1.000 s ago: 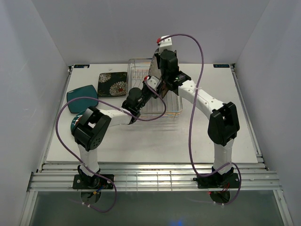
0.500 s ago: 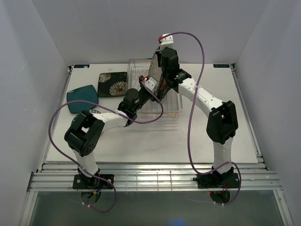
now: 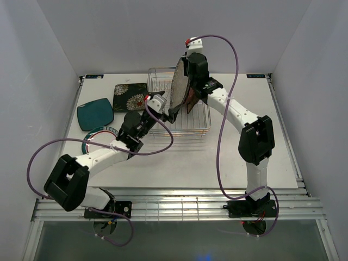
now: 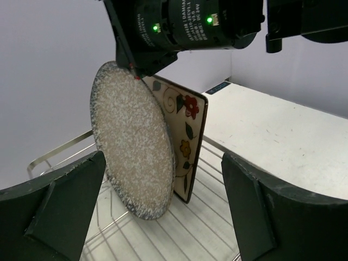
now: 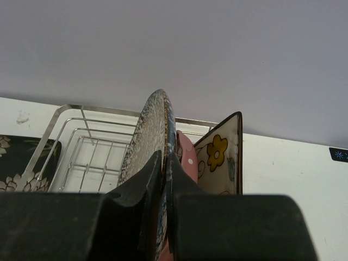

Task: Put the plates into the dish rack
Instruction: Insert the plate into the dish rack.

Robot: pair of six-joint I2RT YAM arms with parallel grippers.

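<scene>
Left tool (image 4: 163, 163) withdrawn (spread), right tool (image 5: 165, 157) pinching grey plate (image 4: 133, 147)

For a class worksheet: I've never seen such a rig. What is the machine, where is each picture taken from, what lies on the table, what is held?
Two robot arms are bolted to a table. One picture looks down from above; the other two come from a camera on each wrist. The right end effector is shut on a grey speckled plate, upright at the dish rack, next to a pink dotted plate and a cream floral square plate. The left end effector is open and empty. On the table lie a black floral square plate, a teal plate and a white teal-rimmed plate.
</scene>
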